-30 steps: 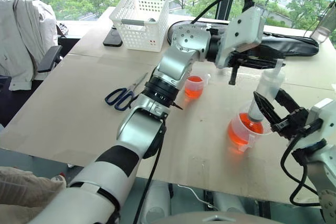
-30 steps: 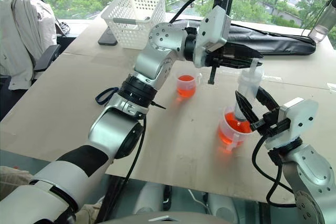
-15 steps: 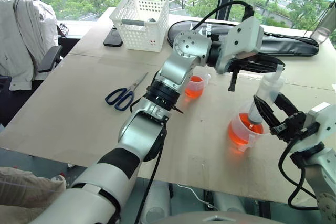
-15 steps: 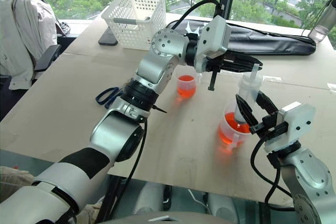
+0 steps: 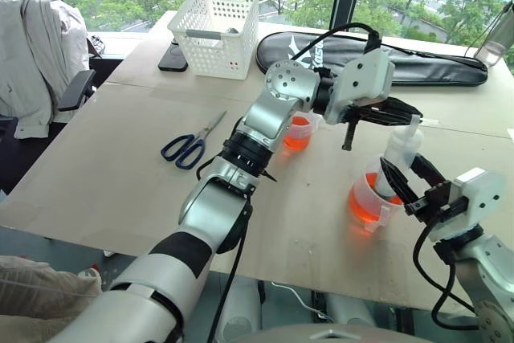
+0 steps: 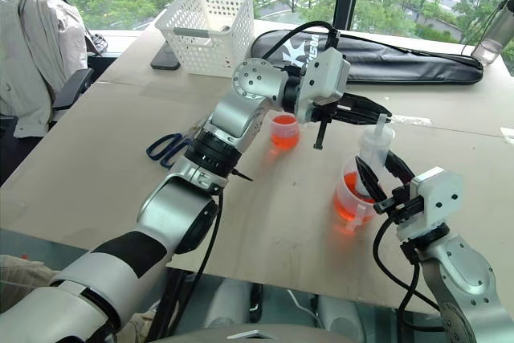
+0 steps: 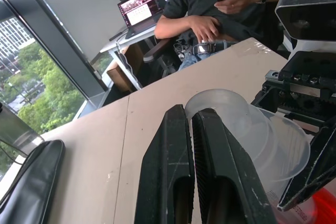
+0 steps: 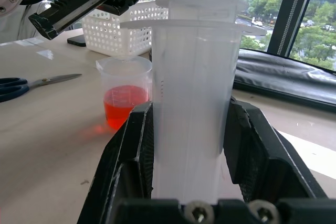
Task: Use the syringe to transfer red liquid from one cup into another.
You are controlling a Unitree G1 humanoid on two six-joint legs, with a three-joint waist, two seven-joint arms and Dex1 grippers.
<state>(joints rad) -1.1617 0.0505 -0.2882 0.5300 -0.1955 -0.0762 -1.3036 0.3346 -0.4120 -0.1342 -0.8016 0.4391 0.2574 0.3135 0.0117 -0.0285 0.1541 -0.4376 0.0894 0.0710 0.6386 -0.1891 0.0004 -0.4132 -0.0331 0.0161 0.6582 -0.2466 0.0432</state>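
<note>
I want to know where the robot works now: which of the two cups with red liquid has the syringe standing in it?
The larger handled cup, beside the right pincer gripping the syringe. The smaller cup stands apart, behind the left arm.

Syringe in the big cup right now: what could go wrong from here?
The right gripper clamps the syringe upright in the larger cup; a sideways pull could tip it and spill the red liquid. The shut left gripper sits at the plunger top, and pressing off-centre might skew the syringe. The smaller cup stands under the left arm, so a swing could knock it.
</note>
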